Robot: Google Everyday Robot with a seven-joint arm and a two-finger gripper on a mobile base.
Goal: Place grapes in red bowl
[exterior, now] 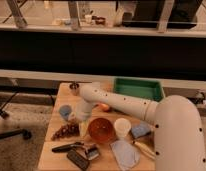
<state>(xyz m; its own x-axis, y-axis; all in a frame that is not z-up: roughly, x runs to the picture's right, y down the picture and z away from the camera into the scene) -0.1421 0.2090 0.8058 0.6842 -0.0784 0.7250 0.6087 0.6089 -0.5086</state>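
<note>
My gripper hangs with jaws spread, holding nothing. 1 bunch of grapes lies on the table just below and left of it, long axis running toward the red bowl just beside.

Office-like lab: chair base, glass railing, wooden table.

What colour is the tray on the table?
Green tray, camera view; gripper hangs near the grapes.

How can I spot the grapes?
Find the wooden table, then the red bowl in its middle. The grapes lie just left of it, near the gripper: a dark purple bumpy bunch, unlike the smooth blue cup.
</note>
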